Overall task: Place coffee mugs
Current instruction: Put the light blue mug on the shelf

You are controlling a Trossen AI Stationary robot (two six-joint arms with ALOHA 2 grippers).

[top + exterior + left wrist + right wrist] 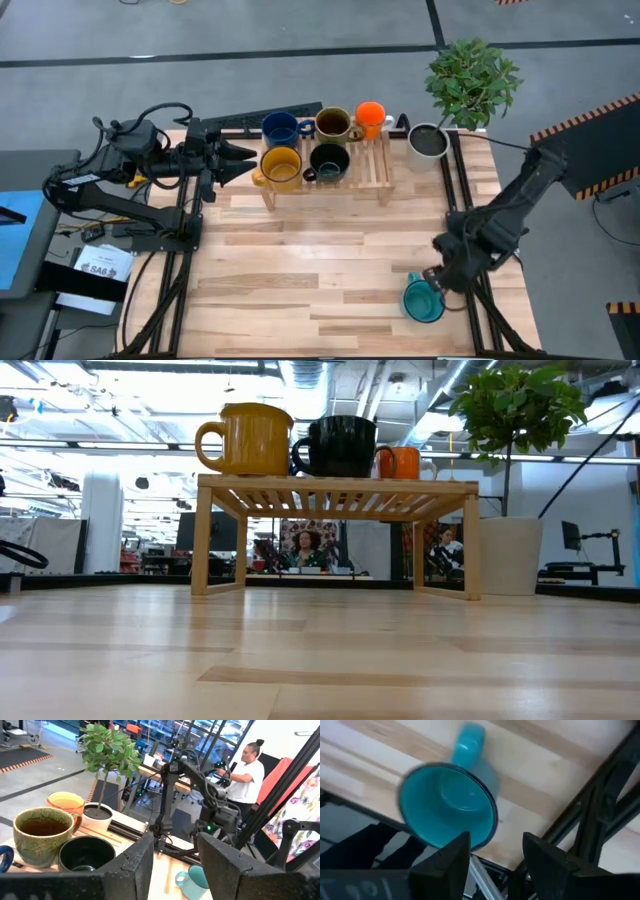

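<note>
Right gripper fingers part open, nothing held, teal mug just ahead, sitting upright near table's front right corner, handle pointing away toward rack. Other five mugs already on rack. Left gripper open, parked beside rack, well apart. Right arm's job, I reckon.

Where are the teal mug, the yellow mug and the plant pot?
teal mug (423, 303), high view, inside its bowl.
yellow mug (255, 440), low view, its side wall.
plant pot (428, 141), high view, its soil.
</note>
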